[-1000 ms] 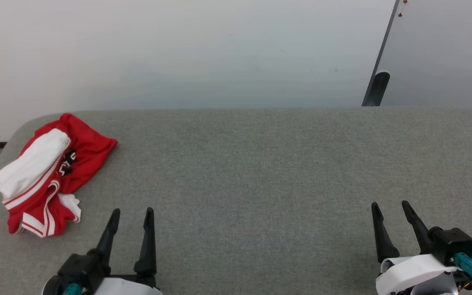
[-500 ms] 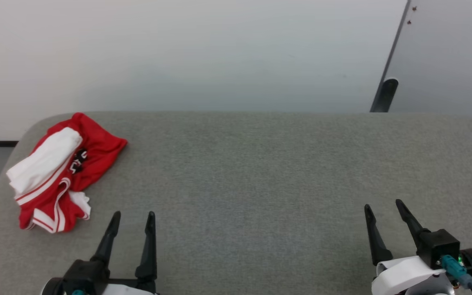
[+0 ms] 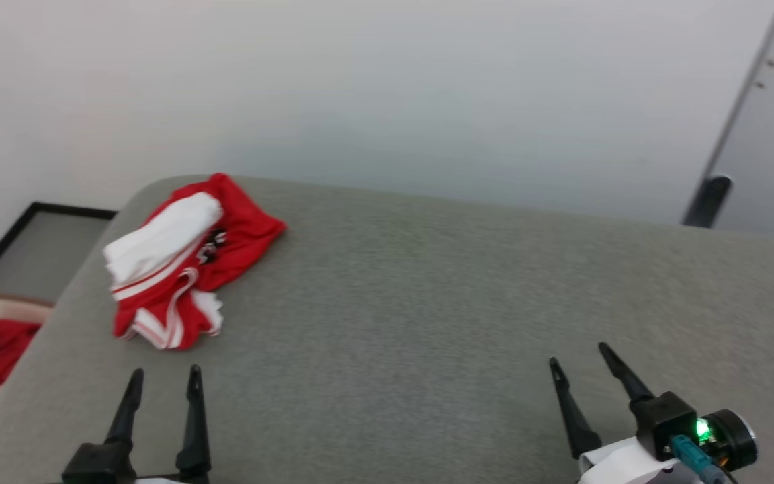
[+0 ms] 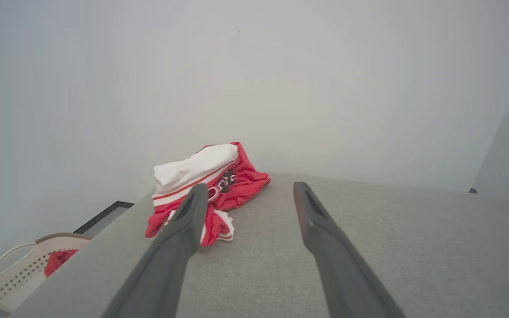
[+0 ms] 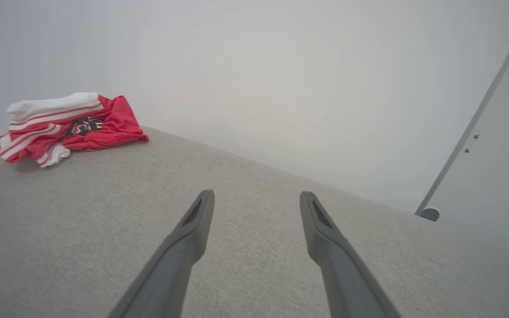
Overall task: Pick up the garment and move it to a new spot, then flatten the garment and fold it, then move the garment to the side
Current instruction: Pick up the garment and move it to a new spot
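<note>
A cream basket (image 4: 13,285) holds a red cloth (image 4: 60,261); left hand (image 3: 165,370) and right hand (image 3: 578,353) gape wide, empty.

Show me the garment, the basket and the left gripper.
garment (image 3: 185,265): head view, middle of the bundle, by the stripe trim.
basket (image 4: 18,282): left wrist view, on its perforated wall.
left gripper (image 3: 165,370): head view, midway between the tips of its open fingers.

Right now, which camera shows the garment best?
The head view: the garment lies whole, seen from above. The right wrist view shows it low and side-on; in the left wrist view a finger hides part.
</note>
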Motion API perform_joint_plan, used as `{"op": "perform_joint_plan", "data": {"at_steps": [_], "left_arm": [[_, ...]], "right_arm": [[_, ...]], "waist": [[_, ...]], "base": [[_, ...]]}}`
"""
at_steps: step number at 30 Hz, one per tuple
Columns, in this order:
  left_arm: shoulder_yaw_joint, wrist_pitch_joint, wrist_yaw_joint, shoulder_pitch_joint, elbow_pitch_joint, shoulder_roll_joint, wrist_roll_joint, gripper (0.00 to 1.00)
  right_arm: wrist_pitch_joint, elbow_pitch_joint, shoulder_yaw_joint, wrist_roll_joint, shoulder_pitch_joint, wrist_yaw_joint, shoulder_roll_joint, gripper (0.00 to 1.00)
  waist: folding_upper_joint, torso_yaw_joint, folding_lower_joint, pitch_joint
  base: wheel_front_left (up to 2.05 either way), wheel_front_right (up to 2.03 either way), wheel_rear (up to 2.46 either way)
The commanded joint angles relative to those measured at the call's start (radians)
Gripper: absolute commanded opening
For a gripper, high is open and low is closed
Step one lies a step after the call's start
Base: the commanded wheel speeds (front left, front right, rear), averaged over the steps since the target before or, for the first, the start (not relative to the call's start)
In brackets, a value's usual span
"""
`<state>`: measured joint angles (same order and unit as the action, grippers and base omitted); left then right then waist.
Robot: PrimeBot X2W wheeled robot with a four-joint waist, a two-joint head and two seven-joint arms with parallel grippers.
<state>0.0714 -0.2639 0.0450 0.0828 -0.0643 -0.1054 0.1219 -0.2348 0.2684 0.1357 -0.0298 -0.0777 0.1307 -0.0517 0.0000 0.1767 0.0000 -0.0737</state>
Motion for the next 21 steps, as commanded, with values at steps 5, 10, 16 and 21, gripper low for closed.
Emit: {"op": "perform_joint_plan", "data": {"at_steps": [5,10,16,21], "left_arm": [[0.036,-0.001,-0.008,0.019,-0.009,-0.01,0.007,1.0],[0.058,-0.001,-0.014,0.032,-0.006,-0.011,0.011,1.0],[0.082,0.007,-0.01,0.01,-0.036,-0.005,0.049,1.0],[0.096,0.109,0.013,-0.075,-0.066,-0.036,0.107,1.0]], "right_arm": [[0.0,0.004,0.052,0.027,-0.004,0.0,0.002,1.0],[-0.001,0.013,0.083,0.045,-0.011,0.0,0.002,1.0],[-0.002,0.019,0.083,0.048,-0.014,0.0,0.002,1.0],[0.011,0.013,0.071,0.038,-0.029,0.0,0.002,1.0]], "waist": [[0.0,0.129,0.0,-0.036],[0.0,0.173,0.0,-0.042],[0.0,0.191,0.0,-0.036],[0.0,0.176,0.0,-0.006]], "base": [[0.0,0.0,0.0],[0.0,0.0,0.0],[0.0,0.0,0.0],[0.0,0.0,0.0]]}}
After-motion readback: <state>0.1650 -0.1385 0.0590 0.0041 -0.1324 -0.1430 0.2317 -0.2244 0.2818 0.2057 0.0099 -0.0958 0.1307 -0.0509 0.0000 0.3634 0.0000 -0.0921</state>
